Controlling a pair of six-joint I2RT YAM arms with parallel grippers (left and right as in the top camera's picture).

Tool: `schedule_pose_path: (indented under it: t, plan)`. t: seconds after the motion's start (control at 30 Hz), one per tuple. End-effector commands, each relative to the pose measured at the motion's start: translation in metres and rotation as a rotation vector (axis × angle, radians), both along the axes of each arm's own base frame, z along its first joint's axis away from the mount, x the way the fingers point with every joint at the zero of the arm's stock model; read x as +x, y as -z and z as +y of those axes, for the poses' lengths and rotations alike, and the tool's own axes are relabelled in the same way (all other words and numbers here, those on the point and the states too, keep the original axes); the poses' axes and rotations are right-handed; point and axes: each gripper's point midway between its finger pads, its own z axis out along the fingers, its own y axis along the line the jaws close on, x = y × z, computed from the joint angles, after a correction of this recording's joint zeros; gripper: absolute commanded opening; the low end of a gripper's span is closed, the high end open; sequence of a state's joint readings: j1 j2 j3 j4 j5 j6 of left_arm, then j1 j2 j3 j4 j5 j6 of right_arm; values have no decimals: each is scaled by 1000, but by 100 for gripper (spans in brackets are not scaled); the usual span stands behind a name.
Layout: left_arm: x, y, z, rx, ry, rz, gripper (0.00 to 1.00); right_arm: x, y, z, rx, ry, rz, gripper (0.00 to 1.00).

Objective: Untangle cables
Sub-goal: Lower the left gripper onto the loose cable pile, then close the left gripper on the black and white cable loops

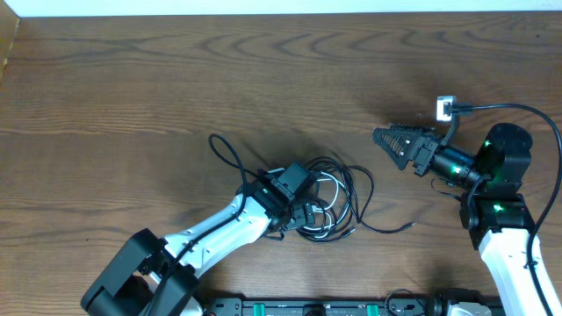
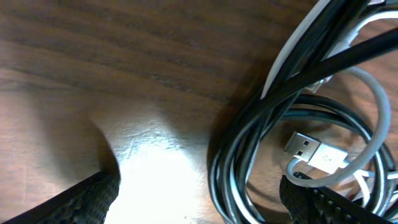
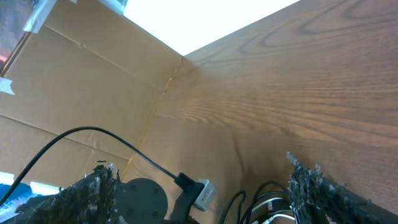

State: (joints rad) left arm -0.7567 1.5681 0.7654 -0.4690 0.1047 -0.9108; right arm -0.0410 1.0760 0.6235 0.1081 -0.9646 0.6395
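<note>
Your left pincer [image 1: 307, 211] stands wide over the cables [image 1: 341, 195] (black loops and 1 white) near the worktop's [image 1: 176, 88] front edge; your right pincer [image 1: 392, 145] gapes wide too, apart from them.

Seen from above, the left gripper [image 1: 303, 209] covers the left side of the cables [image 1: 342, 189]; its fingertips and the loops beneath cannot be made out. In the left wrist view the cables run off the top and right edges, and only the tips of the fingers [image 2: 81, 199] clear the bottom edge. The right wrist view catches just the loop tops, too small to follow.
</note>
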Motion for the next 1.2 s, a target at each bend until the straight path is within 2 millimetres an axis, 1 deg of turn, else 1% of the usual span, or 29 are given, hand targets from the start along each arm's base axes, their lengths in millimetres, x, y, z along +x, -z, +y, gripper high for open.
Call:
schedule_pose_path:
  t: [0.0,0.13,0.17,0.33,0.43,0.57,0.7,0.9,1.03,1.17]
  plan:
    - [-1,7,3,20,-11,7,88,1,-3,-2,-9,11,-17,88]
    - [2,6,-1,4,-10,-9,87,1,-3,-2,-8,10,-17,88]
    - [2,6,-1,5,-9,-6,83,1,-3,-2,-8,10,-16,88]
    - [-13,8,3,21,5,51,76,0,0,-2,-8,11,-2,89]
    - [-20,9,4,40,21,68,75,0,0,-2,-8,11,-2,89]
    - [-28,10,-2,44,58,69,75,0,0,-2,-8,10,-2,89]
    - [-30,10,-4,79,95,27,74,0,0,-2,-7,10,-1,89]
    - [-29,10,-5,81,74,16,75,0,0,-2,-7,10,3,88]
    - [-25,17,-4,102,63,10,75,-1,1,-2,-7,10,5,89]
    - [-23,34,-8,107,52,24,75,-1,0,-2,-6,6,5,88]
